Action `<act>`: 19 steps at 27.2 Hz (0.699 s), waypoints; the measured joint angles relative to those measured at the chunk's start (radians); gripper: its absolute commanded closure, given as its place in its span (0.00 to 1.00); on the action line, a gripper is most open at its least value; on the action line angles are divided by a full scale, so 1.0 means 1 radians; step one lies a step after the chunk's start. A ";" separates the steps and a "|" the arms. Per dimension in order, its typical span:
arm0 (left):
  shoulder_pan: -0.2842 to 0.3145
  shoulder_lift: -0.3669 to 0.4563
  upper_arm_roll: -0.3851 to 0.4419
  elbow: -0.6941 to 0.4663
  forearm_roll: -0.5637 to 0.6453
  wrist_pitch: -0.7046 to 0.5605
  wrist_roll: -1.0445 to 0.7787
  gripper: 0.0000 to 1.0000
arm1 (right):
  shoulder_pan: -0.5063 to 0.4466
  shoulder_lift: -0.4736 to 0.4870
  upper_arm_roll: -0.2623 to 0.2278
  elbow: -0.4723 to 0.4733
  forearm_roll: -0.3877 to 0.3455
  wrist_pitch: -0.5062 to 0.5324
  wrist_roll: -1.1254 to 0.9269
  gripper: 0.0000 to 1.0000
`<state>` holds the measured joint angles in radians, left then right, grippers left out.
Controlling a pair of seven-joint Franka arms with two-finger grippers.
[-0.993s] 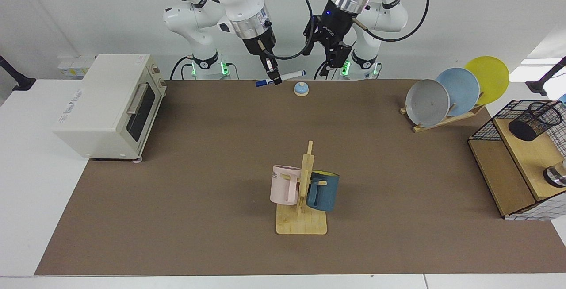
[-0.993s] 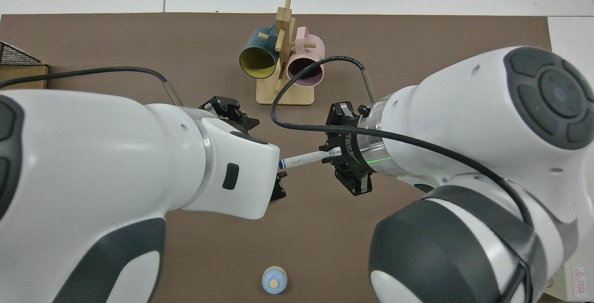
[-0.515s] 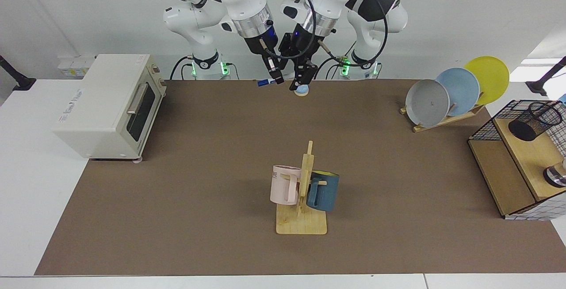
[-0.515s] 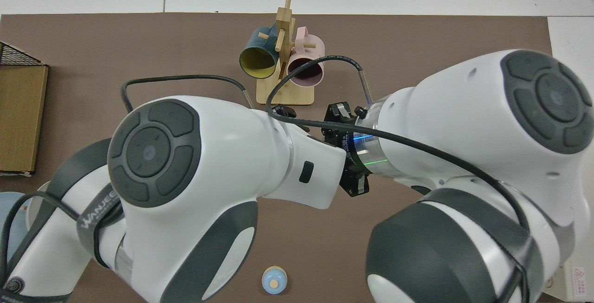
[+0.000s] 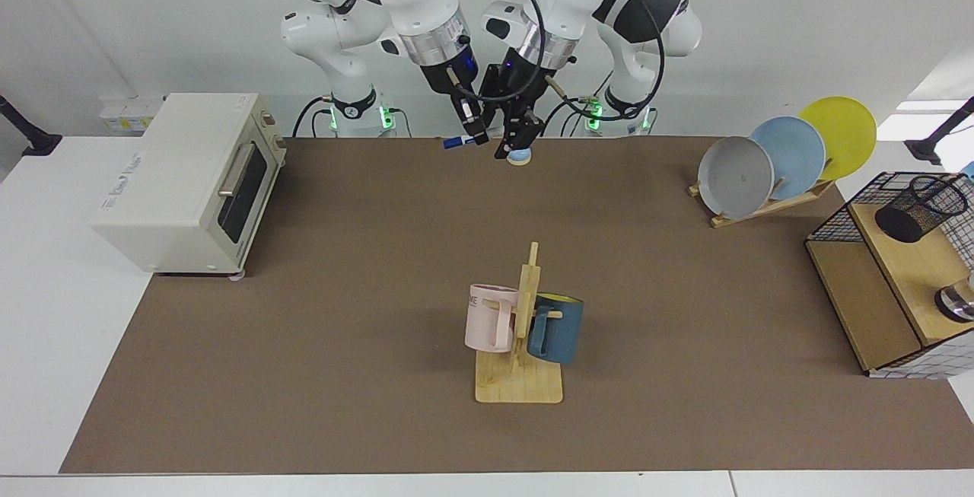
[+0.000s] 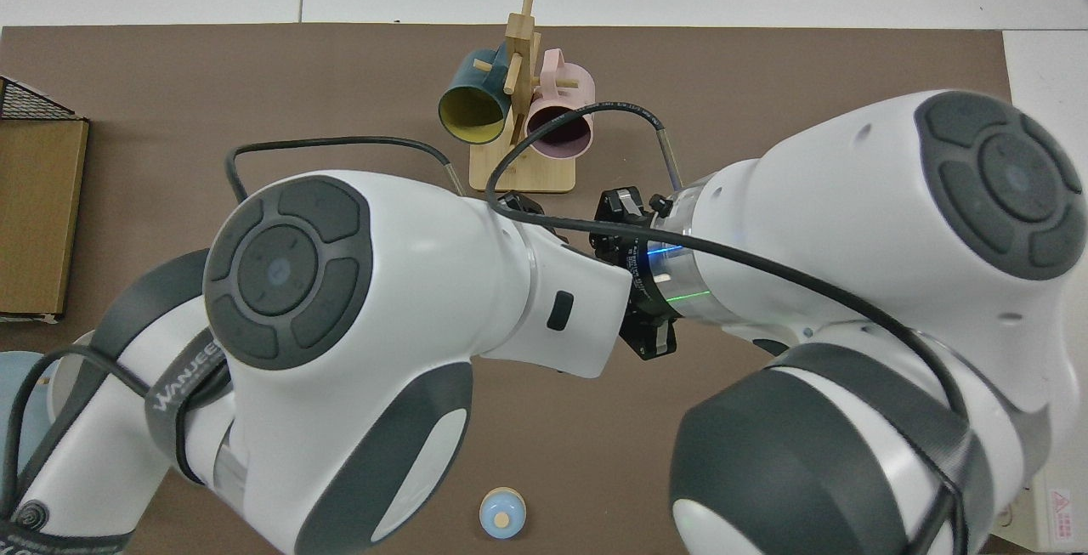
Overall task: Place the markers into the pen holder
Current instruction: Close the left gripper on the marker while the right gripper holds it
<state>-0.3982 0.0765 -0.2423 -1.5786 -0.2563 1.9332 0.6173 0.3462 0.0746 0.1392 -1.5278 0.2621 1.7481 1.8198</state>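
The marker is held high above the middle of the brown mat, roughly level, with its dark blue cap end pointing toward the toaster oven. The right gripper is clamped on the barrel. The left gripper is positioned just beside it, at the barrel's other end; its fingers are still apart. In the top view both wrists meet over the mat and the marker is hidden beneath them.

The pen holder is seen tilted on the wooden shelf inside the wire basket frame, at the mat's far side from the toaster oven and well apart from the marker.

A small blue bell is located on the mat near the edge by the robot's bases. A mug tree carrying a pink mug and a blue mug is placed near the mat's middle. A rack with three plates is found between the grippers and the basket frame.

Open mat is left between the mug tree and the plate rack, and between the mug tree and the toaster oven.
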 measured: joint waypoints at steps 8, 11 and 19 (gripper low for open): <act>0.000 0.000 0.006 0.000 0.000 0.000 0.001 0.57 | -0.005 0.000 -0.007 -0.014 0.000 0.000 0.000 1.00; 0.000 0.000 0.008 -0.001 0.000 -0.001 0.001 0.74 | -0.008 0.000 -0.007 -0.018 0.000 0.002 0.000 1.00; 0.000 -0.003 0.005 -0.001 -0.001 -0.009 0.019 1.00 | -0.009 0.002 -0.007 -0.023 -0.001 0.027 -0.005 1.00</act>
<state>-0.3983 0.0736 -0.2369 -1.5799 -0.2574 1.9237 0.6360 0.3375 0.0770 0.1326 -1.5512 0.2611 1.7756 1.8151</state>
